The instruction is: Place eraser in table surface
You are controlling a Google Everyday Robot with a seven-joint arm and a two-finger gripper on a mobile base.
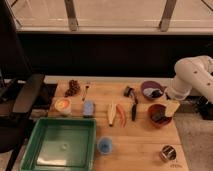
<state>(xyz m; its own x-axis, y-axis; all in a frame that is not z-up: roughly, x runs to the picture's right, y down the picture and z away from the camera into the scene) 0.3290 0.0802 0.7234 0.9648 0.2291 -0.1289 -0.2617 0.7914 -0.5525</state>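
At the right rim of the red bowl (150, 114), the gripper (170, 107), tipped down toward it; cannot tell whether wide, narrow or holding anything. Inside the red bowl, the eraser (159, 118), dark and low. Just behind the red bowl, a purple bowl (144, 89). Left of the red bowl, a black-handled tool (134, 108) flat on the table surface (135, 144).

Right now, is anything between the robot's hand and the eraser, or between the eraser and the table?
Yes, the red bowl. The gripper hangs at the right edge of the red bowl, where the eraser lies; only the bowl's bottom parts it from the table.
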